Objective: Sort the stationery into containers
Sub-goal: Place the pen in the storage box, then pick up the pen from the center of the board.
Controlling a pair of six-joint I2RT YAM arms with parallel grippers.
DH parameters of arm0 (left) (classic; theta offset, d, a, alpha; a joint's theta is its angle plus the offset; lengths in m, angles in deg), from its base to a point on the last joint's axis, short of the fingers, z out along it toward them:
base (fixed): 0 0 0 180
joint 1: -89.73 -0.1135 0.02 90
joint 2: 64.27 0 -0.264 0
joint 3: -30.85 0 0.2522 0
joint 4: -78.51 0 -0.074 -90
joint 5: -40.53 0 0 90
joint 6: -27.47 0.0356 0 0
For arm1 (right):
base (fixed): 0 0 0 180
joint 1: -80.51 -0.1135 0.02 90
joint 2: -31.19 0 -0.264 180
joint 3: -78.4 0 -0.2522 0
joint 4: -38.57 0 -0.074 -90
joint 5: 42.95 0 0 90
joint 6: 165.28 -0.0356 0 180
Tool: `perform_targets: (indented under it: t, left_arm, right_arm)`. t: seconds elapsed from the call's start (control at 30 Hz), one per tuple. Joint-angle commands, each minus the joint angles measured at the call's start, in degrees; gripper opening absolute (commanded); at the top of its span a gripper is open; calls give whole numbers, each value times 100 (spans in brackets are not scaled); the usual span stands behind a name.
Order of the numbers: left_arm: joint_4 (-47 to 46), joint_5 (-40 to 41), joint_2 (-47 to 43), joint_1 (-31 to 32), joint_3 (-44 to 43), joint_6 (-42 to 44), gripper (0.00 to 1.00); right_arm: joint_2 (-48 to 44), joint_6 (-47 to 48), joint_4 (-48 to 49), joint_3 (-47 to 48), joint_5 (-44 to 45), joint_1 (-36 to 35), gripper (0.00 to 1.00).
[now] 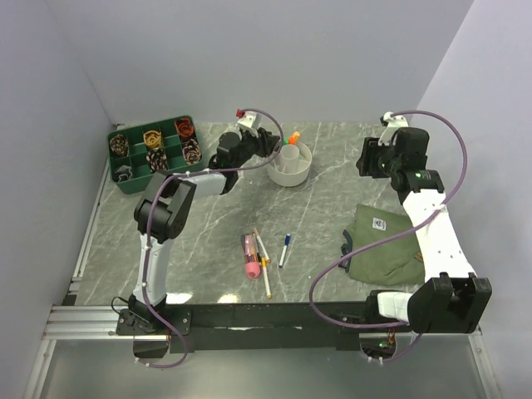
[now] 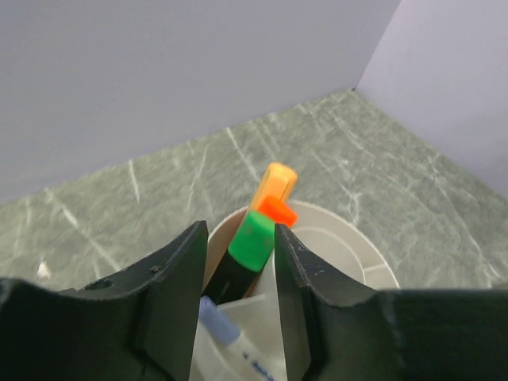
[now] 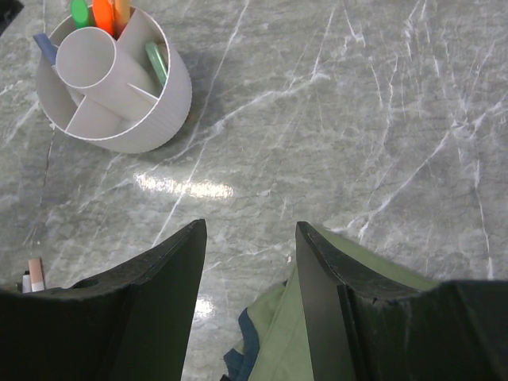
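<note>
The white round bowl (image 1: pixel 290 172) stands at the back centre and holds orange-capped markers (image 2: pixel 278 186), a green-capped black marker (image 2: pixel 252 238) and a blue-capped white pen (image 2: pixel 218 321). My left gripper (image 1: pixel 278 146) hovers at the bowl's back left edge. It is open (image 2: pixel 238 230), with the green cap standing between its fingers and a gap on the left. On the table's middle lie a thick pink marker (image 1: pixel 250 264), a thin yellow pen (image 1: pixel 265 274) and a blue-capped white pen (image 1: pixel 284 249). My right gripper (image 1: pixel 371 160) is open (image 3: pixel 250 226), empty, above bare table.
An olive-green pouch (image 1: pixel 382 245) lies on the right, its edge under the right fingers (image 3: pixel 333 317). A dark green tray (image 1: pixel 133 184) with coiled bands stands at the back left. The bowl (image 3: pixel 151 119) shows at the upper left of the right wrist view.
</note>
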Motion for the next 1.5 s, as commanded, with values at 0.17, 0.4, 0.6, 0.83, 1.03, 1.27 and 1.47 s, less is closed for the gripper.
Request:
perform_targets:
  t: [0.17,0.4,0.6,0.83,1.03,1.27,1.47]
  left_arm:
    - [727,227,-2066,-13,988,134,54]
    - [4885,-406,-3659,425,1077,-17,63]
    - [6872,349,-3413,1331,1513,273,69]
    - [7118,466,-3633,1604,2209,464,67]
    - [7653,480,-3012,1780,2018,2181,67]
    - [8156,587,-2271,1789,1165,1769,67]
    - [8226,587,-1832,1789,717,1408,58]
  right_arm:
    - [-462,-64,333,-101,-133,-44,57]
    - [-787,-317,334,-418,-388,-44,57]
    - [-1051,-950,430,-628,-449,-44,58]
    - [-1552,-1646,483,-1164,-721,-53,58]
    - [-1947,-1734,474,-1560,-792,-44,58]
    - [-2185,-1839,545,-1859,-810,-44,58]
    - [-2246,-1734,483,-1894,-740,-44,58]
